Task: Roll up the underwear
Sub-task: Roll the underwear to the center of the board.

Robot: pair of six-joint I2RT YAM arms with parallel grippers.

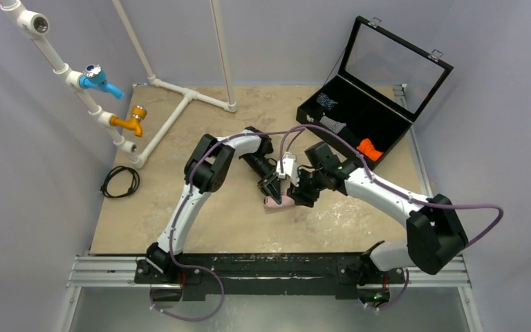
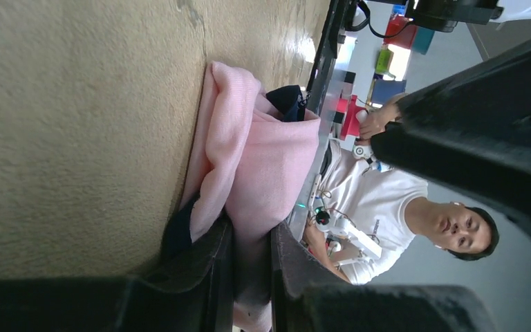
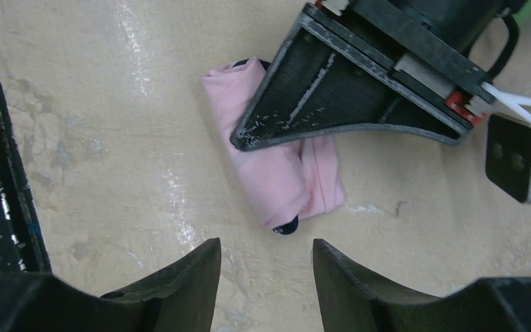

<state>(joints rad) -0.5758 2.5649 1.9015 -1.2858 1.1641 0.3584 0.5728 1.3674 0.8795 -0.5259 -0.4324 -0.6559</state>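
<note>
At mid-tabletop [image 1: 249,228], the left fingers [image 2: 211,277] are pinching the nearly rolled pale-pink, navy-trimmed fabric underwear [image 3: 283,173]. The right fingers [image 3: 187,277] are hovering apart, empty; releasing cleanly seems next.

The underwear [image 1: 277,202] is pictured lying on the table [image 1: 235,225] near its middle, between the tips of the two arms. The left gripper [image 1: 272,189] is set at its left side, with cloth caught between the fingers [image 2: 211,270]. The right gripper [image 1: 296,196] is held just to its right. An open case [image 1: 359,114] is placed at the back right corner, with rolled cloths [image 1: 369,148] laid inside. A coiled cable [image 1: 119,181] is seen at the left edge, in front of a pipe frame [image 1: 173,111] at the back left.
</note>
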